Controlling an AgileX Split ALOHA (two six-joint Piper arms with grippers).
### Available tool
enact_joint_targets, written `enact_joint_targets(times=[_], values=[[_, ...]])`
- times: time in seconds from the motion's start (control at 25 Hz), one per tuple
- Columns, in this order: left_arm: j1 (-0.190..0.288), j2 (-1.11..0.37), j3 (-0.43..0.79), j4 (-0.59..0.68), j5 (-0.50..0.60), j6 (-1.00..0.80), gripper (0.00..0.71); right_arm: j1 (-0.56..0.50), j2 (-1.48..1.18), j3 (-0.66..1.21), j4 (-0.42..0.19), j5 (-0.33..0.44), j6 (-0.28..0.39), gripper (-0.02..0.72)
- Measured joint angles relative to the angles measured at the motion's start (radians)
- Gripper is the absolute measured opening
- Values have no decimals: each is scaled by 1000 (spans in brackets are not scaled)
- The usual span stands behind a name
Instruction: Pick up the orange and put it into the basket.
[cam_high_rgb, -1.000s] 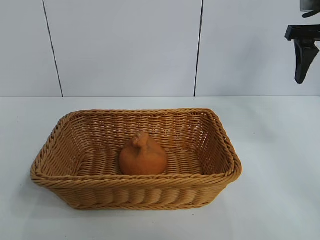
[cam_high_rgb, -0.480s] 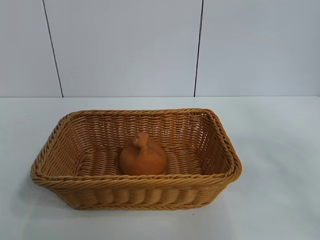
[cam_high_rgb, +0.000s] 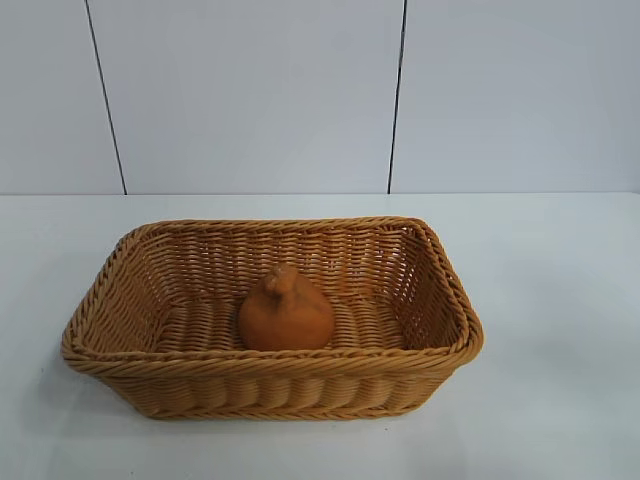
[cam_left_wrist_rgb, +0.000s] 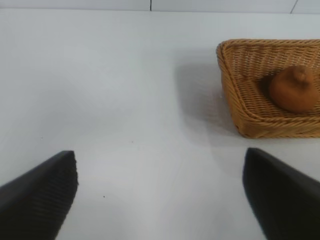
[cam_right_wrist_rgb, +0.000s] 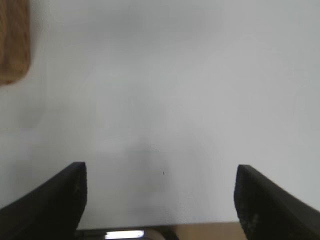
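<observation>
Orange (cam_high_rgb: 286, 312): sat inside basket (cam_high_rgb: 440, 270); likely firm, rough; grasp across its body.
Left end effector (cam_left_wrist_rgb: 160, 192): wide open, empty.
Right end effector (cam_right_wrist_rgb: 160, 200): open, empty.

The honey-tan woven wicker basket (cam_high_rgb: 120, 290) fills the middle and lower part of the exterior frame, its sloping walls ringing the squat burnt-orange fruit (cam_high_rgb: 286, 312) on its floor, reachable only from above. The white tabletop (cam_high_rgb: 560, 300) lies bare along the frame's left, right and upper edges.
</observation>
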Motion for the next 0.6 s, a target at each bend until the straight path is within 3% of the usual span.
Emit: enact_joint_targets(times=[0.28,0.6], values=[[0,0,0,0,0,0,641,0,-302,0,0,-5,-1,559],[0,0,0,0,0,0,641,0,-403,5,0,-4,-1,559]])
